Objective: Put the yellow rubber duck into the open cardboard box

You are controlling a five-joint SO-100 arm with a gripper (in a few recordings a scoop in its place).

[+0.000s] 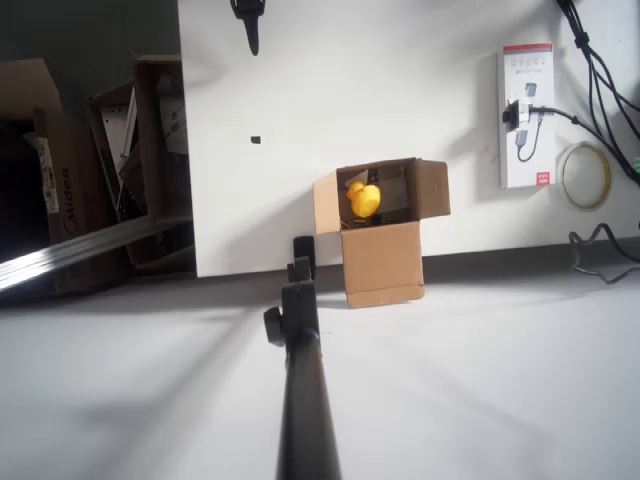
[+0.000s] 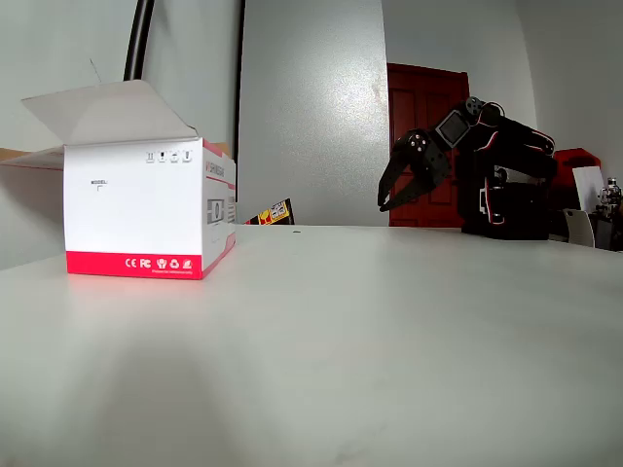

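duck: we see the yellow rubber duck [image 1: 364, 200] inside the open cardboard box [image 1: 381, 262].
gripper: gripper [image 2: 397, 194] shut, empty, raised off the table.
handling: we judge it light, soft, squeezable; pinch body sides.

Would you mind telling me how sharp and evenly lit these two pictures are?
Overhead view: the yellow rubber duck in the open cardboard box is crisp, the box interior dark, and the pole in the foreground is blurred. Fixed view: the near table is soft and shaded; the end effector is a dark silhouette mostly against the dark red door.
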